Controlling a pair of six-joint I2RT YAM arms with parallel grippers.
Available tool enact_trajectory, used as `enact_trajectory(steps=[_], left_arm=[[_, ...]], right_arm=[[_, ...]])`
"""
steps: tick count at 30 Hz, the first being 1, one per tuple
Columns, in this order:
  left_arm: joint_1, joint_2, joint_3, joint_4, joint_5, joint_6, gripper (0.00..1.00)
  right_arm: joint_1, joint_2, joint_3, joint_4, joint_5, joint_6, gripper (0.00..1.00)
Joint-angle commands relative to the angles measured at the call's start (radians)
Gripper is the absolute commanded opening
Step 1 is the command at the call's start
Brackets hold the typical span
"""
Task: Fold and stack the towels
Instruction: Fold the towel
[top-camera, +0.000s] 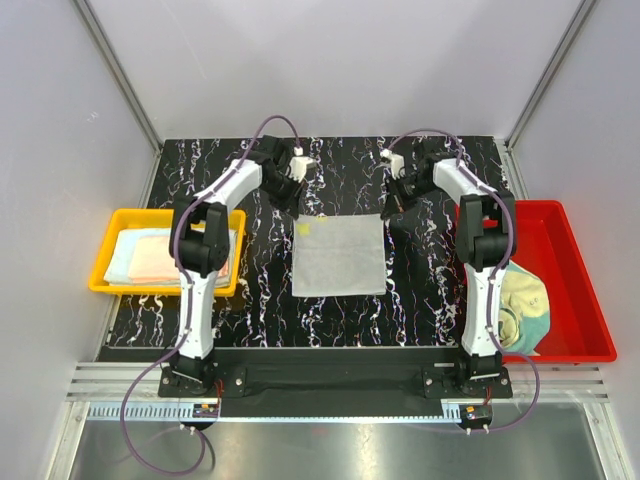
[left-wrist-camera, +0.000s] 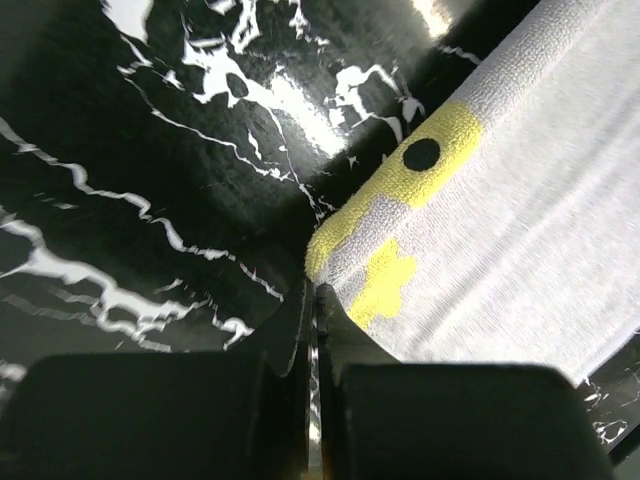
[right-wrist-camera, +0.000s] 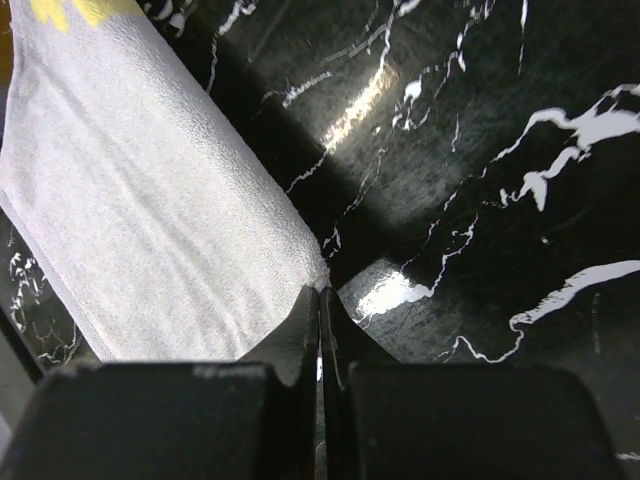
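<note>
A grey towel (top-camera: 338, 256) with a small yellow patch near its far left corner is spread in the middle of the black marbled table. My left gripper (top-camera: 298, 209) is at its far left corner. In the left wrist view the jaws (left-wrist-camera: 313, 290) are shut, pinching the yellow-trimmed corner of the towel (left-wrist-camera: 520, 210). My right gripper (top-camera: 387, 212) is at the far right corner. In the right wrist view it (right-wrist-camera: 320, 292) is shut on that corner of the towel (right-wrist-camera: 150, 220). Both corners look raised slightly off the table.
A yellow bin (top-camera: 112, 285) at the left holds folded pastel towels (top-camera: 160, 255). A red bin (top-camera: 575, 290) at the right holds a crumpled pale yellow and green towel (top-camera: 524, 305). Grey walls enclose the table.
</note>
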Motion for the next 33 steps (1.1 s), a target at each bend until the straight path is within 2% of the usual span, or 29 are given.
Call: enact_trajectory(steps=[1, 11, 22, 29, 33], left_arm=[[0.005, -0.120, -0.011, 0.063, -0.034, 0.019, 0.00], [0.005, -0.211, -0.103, 0.120, -0.045, 0.000, 0.00], [0.005, -0.343, -0.210, 0.118, -0.022, -0.013, 0.00], [-0.013, -0.496, -0.373, 0.154, 0.015, -0.056, 0.00], [-0.045, -0.567, -0.518, 0.186, 0.024, -0.092, 0.00]], right_arm=[[0.001, -0.102, -0.035, 0.081, 0.019, -0.041, 0.00], [0.001, -0.246, -0.202, 0.282, 0.058, -0.024, 0.00], [0.039, -0.447, -0.403, 0.365, 0.095, 0.025, 0.00], [0.070, -0.597, -0.575, 0.432, 0.122, 0.119, 0.00], [0.097, -0.662, -0.690, 0.461, 0.139, 0.173, 0.00]])
